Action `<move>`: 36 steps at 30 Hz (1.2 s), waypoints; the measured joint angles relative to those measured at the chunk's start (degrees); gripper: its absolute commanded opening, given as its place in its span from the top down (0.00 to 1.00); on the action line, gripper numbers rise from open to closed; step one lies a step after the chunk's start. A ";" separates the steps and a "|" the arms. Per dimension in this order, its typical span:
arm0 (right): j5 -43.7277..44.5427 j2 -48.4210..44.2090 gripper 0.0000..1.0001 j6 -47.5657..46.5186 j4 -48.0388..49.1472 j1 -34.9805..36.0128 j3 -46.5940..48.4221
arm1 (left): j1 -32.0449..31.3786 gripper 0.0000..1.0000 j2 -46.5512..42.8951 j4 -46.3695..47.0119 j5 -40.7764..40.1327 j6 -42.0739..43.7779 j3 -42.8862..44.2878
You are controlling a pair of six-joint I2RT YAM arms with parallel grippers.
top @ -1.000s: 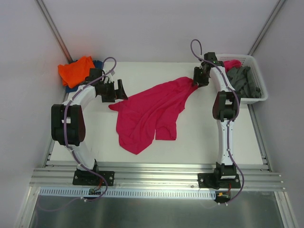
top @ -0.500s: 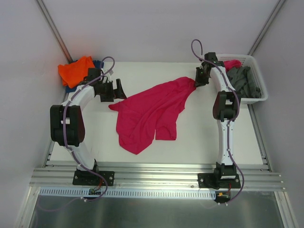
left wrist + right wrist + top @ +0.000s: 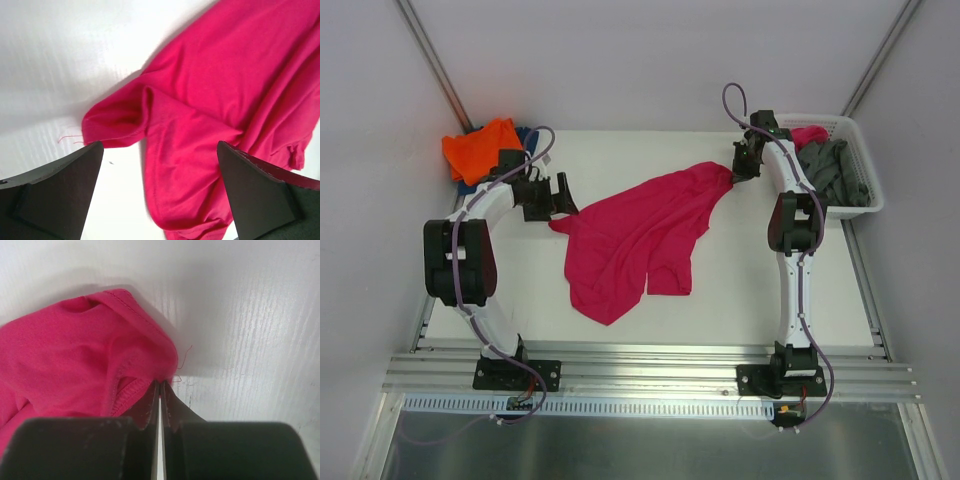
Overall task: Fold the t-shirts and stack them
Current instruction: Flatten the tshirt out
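The large magenta t-shirt [image 3: 640, 235] lies crumpled and spread across the middle of the table. My right gripper [image 3: 738, 172] is at its far right corner, shut, with its fingertips pinching the hemmed edge of the magenta t-shirt [image 3: 65, 355] at the right gripper [image 3: 160, 384]. My left gripper [image 3: 568, 195] hovers open just beyond the shirt's left corner. In the left wrist view, the left gripper [image 3: 159, 150] holds nothing, and a folded sleeve of the magenta t-shirt [image 3: 210, 100] lies beneath it. An orange t-shirt [image 3: 480, 148] rests on a dark blue one [image 3: 527, 134] at the far left.
A white lattice basket [image 3: 868, 165] stands at the far right corner with grey shirts [image 3: 832, 172] and a bit of pink cloth [image 3: 810, 134] inside. Both arms reach to the table's far side. Metal rails run along the near edge.
The right gripper's jaws have closed onto the magenta shirt's far right corner. The left gripper has drawn slightly left, toward the shirt's left corner, still open.
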 measured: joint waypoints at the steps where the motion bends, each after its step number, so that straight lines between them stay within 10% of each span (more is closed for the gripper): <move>1: 0.00 0.00 0.99 -0.02 -0.02 0.00 0.00 | 0.35 0.01 0.68 0.02 -0.09 0.02 0.00; 10: 0.00 0.00 1.00 -0.15 0.00 0.00 0.00 | 0.72 0.12 9.05 -0.04 -0.37 0.79 2.84; 13: 0.00 0.00 0.99 -0.17 0.00 0.15 0.00 | 0.72 0.39 10.08 0.11 -0.35 1.05 3.96; 15: 0.00 0.00 1.00 -0.20 0.00 0.17 0.00 | 0.76 1.00 10.34 0.24 -0.26 1.07 4.42; 36: 1.46 -9.88 0.99 -4.17 0.07 -0.52 1.84 | 3.28 1.00 11.85 2.82 3.67 0.96 22.88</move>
